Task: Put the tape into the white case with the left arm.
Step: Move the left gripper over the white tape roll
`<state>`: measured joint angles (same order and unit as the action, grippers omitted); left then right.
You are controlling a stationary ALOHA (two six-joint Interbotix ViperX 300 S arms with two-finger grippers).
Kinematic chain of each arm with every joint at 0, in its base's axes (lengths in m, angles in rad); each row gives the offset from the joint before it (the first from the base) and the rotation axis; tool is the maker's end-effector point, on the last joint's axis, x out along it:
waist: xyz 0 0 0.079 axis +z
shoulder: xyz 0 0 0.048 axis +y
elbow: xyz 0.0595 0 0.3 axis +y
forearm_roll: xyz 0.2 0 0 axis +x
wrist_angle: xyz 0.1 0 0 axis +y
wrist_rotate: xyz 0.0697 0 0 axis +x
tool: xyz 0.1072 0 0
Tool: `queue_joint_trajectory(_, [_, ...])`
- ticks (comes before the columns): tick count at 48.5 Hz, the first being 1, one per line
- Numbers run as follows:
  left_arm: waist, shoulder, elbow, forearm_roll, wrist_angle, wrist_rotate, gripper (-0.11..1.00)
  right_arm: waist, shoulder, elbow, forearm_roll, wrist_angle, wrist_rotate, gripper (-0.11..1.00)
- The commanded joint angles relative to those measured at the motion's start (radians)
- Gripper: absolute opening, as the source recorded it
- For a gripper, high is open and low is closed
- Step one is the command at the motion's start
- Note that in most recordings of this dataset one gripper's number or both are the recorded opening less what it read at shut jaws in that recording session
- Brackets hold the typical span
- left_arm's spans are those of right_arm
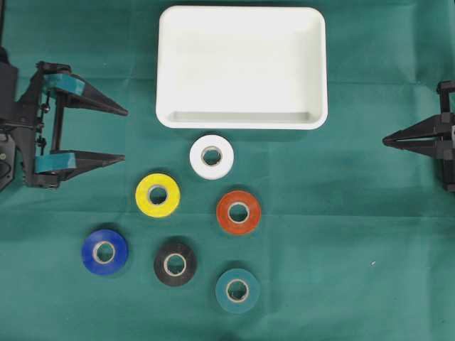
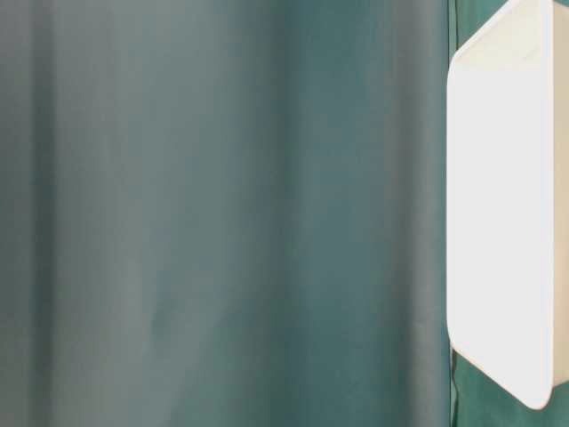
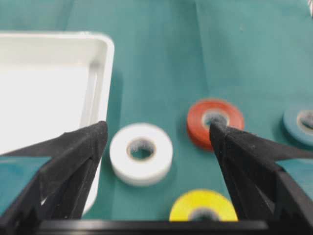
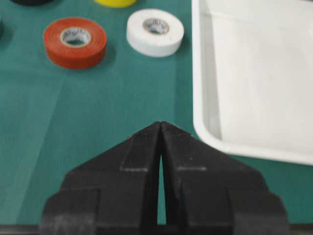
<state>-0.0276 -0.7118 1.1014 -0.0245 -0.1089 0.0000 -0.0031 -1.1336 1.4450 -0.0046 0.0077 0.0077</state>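
the shallow white plastic rectangular case (image 1: 242, 67) sits on the green cloth tabletop (image 1: 341, 234), nothing in it. six tape rolls lie just below it: white tape roll (image 1: 212, 156) nearest the rim, then yellow (image 1: 158, 195), orange (image 1: 238, 212), blue (image 1: 104, 251), black (image 1: 175, 263) and teal (image 1: 237, 290). the left gripper (image 1: 125, 134) has its teal-banded fingers wide apart, holding nothing, left of the case. the all-black right gripper (image 1: 384, 141) has its fingers together.

Lab bench: green cloth (image 1: 341, 234), two robot arms.
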Motion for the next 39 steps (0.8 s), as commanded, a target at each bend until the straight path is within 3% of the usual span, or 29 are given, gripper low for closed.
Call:
queue_joint_trajectory(1, [-0.003,0.017,-0.037,-0.003,0.043,-0.002,1.00,-0.002,0.006,0.000,-0.002,0.000,0.002,-0.09])
queue_joint_trajectory(16, [-0.002,0.074,-0.049,-0.005,0.114,-0.005,1.00,-0.002,0.006,0.028,-0.002,-0.009,0.021,-0.09])
queue_joint_trajectory(39, [-0.003,0.104,-0.057,-0.005,0.118,-0.005,1.00,-0.002,0.006,0.037,-0.002,-0.025,0.021,-0.09])
